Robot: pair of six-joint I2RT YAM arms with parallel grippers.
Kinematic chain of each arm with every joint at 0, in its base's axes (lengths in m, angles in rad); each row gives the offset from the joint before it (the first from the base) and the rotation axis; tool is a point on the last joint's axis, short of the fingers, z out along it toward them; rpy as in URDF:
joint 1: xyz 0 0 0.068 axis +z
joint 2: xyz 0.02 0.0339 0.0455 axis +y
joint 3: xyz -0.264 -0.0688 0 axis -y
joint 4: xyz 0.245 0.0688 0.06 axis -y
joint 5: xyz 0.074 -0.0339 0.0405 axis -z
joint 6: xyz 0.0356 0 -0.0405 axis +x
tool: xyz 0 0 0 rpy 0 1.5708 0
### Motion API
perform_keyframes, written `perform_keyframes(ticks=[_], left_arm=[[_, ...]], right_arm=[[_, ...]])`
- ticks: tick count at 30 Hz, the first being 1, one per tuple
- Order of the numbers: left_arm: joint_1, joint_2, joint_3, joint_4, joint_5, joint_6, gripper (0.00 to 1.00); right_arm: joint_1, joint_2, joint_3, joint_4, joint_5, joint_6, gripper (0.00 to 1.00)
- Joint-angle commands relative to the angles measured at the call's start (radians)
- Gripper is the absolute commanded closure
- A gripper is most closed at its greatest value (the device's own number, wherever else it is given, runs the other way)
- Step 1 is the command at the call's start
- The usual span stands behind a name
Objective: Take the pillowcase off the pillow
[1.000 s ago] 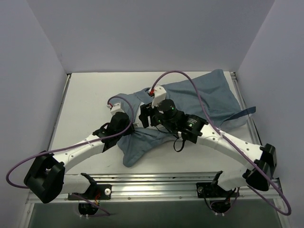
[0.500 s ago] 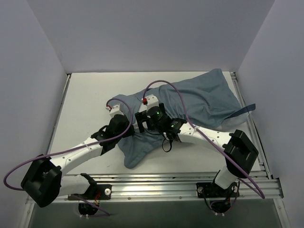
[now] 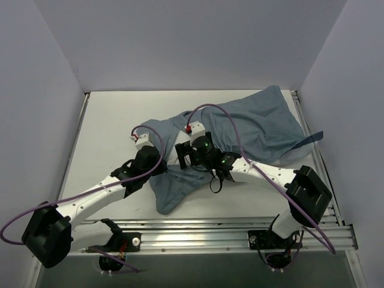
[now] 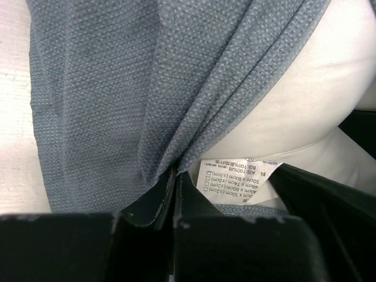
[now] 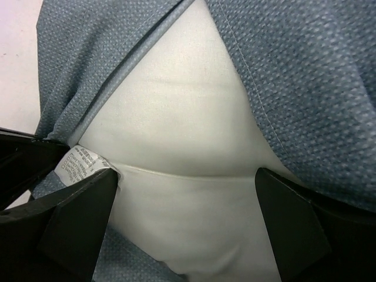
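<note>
The blue-grey pillowcase (image 3: 264, 120) lies crumpled from the table's middle to the back right. My left gripper (image 3: 163, 167) is shut on the hem of the pillowcase (image 4: 117, 88), its fingertips pressed together at the left gripper (image 4: 176, 176) with cloth pinched between them. The white pillow (image 5: 188, 135) bulges out of the case's mouth, a printed size label (image 4: 235, 179) at its seam. My right gripper (image 5: 187, 176) stands open, one finger on each side of the pillow's exposed end, holding nothing. From above, the right gripper (image 3: 182, 155) sits right beside the left one.
A white table (image 3: 108, 120) stretches to the left and back, with grey walls on three sides. A metal rail (image 3: 198, 231) runs along the near edge by the arm bases. Purple cables arc over both arms.
My right gripper has opened wide and come down and left onto the case's mouth, over the bare pillow. The left gripper has stayed shut on the hem.
</note>
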Motion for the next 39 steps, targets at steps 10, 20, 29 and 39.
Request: perform_keyframes(ticks=[10,20,29,39], left_arm=[[0.012,-0.043,0.011,-0.195,-0.044,0.022,0.98],[0.087,-0.152,0.038,-0.359,-0.123,0.066,0.98],[0.092,-0.123,-0.016,-0.254,0.003,0.054,0.98],[0.056,0.001,-0.024,-0.162,0.089,0.020,0.98]], right_arm=[[-0.031,0.042,-0.060,-0.149,-0.018,-0.086,0.00],[-0.100,-0.013,-0.109,-0.153,-0.054,-0.051,0.00],[-0.031,0.041,-0.069,-0.169,-0.060,-0.077,0.00],[0.041,0.209,0.014,-0.277,-0.039,-0.112,0.01]])
